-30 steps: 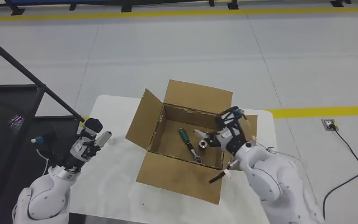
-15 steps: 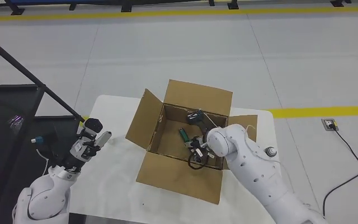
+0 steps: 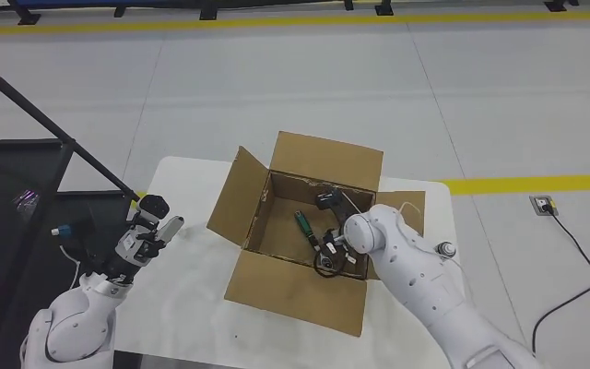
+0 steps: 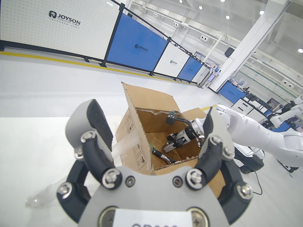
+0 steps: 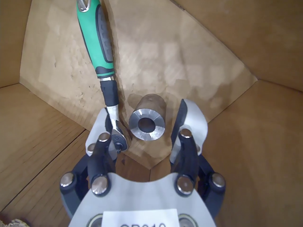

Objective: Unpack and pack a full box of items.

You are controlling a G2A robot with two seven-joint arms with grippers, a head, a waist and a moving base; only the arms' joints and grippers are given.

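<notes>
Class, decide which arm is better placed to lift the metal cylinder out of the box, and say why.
Right. The right gripper is open inside the box, straddling the metal cylinder. The left gripper is open too, but sits outside the box, over the table.

The cardboard box [image 3: 295,291] stands open on the table with its flaps spread outward. 2 things lie on its brown floor. A ratchet wrench [image 5: 99,41] with a green-and-black grip and a steel head lies flat, its grip end toward the back wall and its head toward the front. A short steel cylinder [image 5: 147,121] with a round bore in its end stands upright just beside the ratchet's head, near a front corner.
</notes>
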